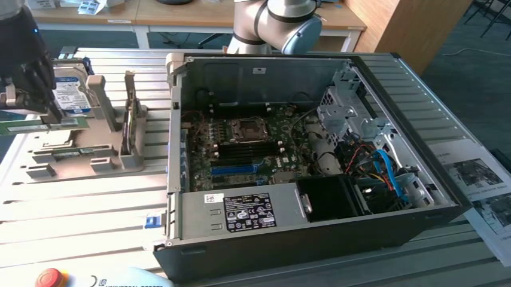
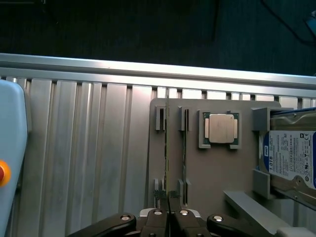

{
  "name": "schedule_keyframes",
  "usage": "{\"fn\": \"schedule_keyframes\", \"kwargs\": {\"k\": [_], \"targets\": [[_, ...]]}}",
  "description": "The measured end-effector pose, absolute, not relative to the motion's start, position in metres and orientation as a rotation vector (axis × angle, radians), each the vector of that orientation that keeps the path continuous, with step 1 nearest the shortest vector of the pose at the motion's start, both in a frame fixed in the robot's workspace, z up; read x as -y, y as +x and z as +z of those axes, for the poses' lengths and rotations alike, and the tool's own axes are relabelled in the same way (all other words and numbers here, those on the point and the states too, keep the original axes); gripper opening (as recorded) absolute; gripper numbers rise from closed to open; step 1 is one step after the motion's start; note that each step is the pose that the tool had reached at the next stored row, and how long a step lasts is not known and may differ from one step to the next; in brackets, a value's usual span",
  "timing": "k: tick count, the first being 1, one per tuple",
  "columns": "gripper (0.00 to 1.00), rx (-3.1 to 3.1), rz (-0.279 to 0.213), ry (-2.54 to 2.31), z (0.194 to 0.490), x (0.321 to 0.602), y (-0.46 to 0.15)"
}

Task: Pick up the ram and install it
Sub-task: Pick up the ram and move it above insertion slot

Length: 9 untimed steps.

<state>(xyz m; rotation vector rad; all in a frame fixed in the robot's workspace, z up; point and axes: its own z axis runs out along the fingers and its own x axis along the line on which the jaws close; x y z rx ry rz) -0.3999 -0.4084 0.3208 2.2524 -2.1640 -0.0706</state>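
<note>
Nearest the wrist lens, gripper (image 2: 167, 200), jaws drawn almost together and pinching the ram (image 2: 167, 148). Seen edge-on here: a thin dark-green line held above the gray holder (image 2: 197, 173). Beside it, in a slot of the holder, a second thin strip (image 2: 184, 148), too edge-on to identify. Also on the holder: one square silver processor chip (image 2: 220, 128) and one hard drive (image 2: 291, 158) with a blue-and-white label. Underneath, ribbed aluminium table (image 2: 84, 148).

From the exterior view, the flat side of the ram (image 1: 32, 127) instead: long, green, held level above the holder at the exterior view's left, directly under the dark gripper. Well apart, toward the exterior view's right, one open computer case (image 1: 319, 239) holding one motherboard (image 1: 264, 149) with one blue slot (image 1: 236, 169); arm (image 1: 279, 21) standing behind the case.
</note>
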Motion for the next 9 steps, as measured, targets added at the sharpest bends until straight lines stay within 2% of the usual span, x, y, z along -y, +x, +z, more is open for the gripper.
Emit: {"fn": "schedule_keyframes", "kwargs": {"k": [9], "targets": [[0.12, 2.164, -0.069, 2.252, 0.342, 0.408, -0.4]]}}
